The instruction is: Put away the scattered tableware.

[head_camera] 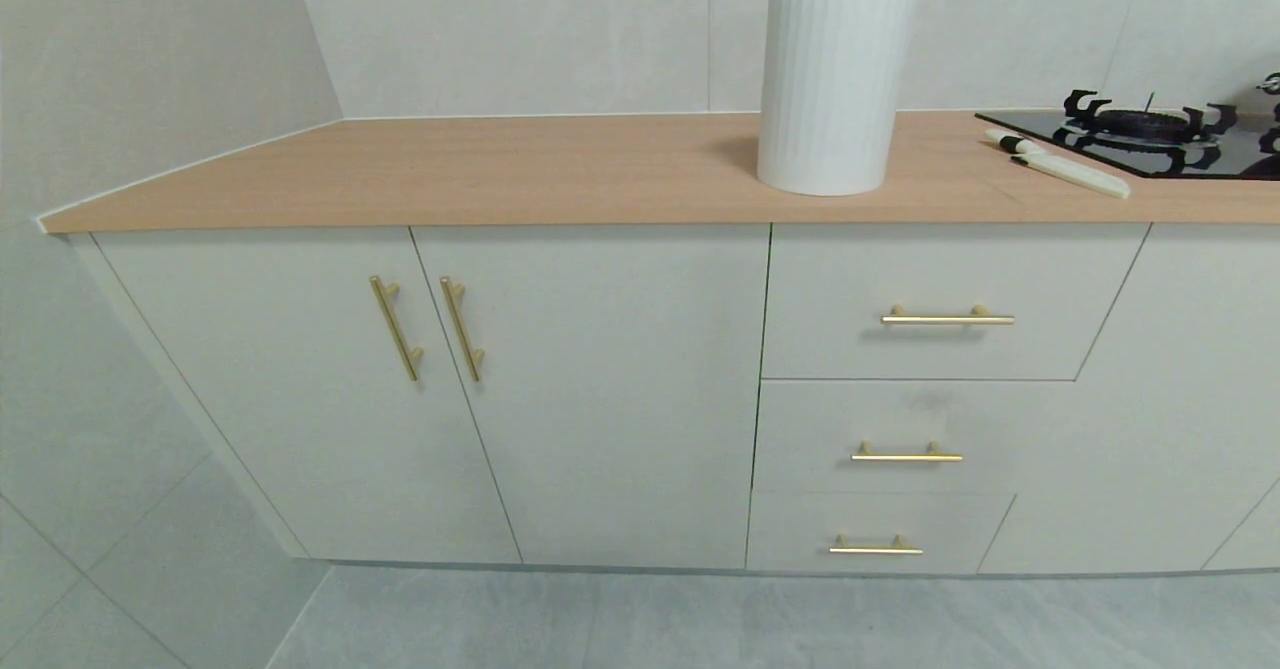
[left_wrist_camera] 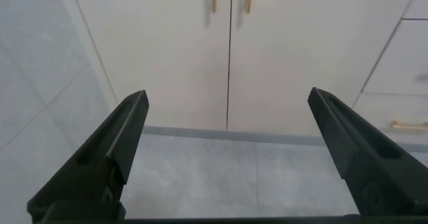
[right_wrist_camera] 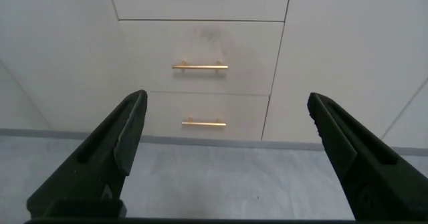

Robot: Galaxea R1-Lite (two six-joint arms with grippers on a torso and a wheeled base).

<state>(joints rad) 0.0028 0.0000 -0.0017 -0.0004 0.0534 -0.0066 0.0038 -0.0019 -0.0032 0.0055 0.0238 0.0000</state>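
Knife (head_camera: pixel 1060 164) on the worktop (head_camera: pixel 500 169), far right, looks light, stiff, slippery; pinch across its middle; left end effector (left_wrist_camera: pixel 227 95) and right end effector (right_wrist_camera: pixel 226 98) spread, empty.

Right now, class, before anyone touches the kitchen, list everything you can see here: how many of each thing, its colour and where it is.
countertop: one, wood-coloured, over the cabinets
ribbed container: one, white, upright on the countertop
pale utensils: two, it seems, whitish, one with a black band, on the countertop at the hob's edge
hob: one, black, set in the countertop's right end
cupboard doors: two, off-white, shut, under the countertop on the left
drawers: three, off-white, shut, stacked right of the doors
bar handles: five, gold, one on each door and drawer
floor: grey tiles
left gripper: one, black, open, low before the doors
right gripper: one, black, open, low before the drawers
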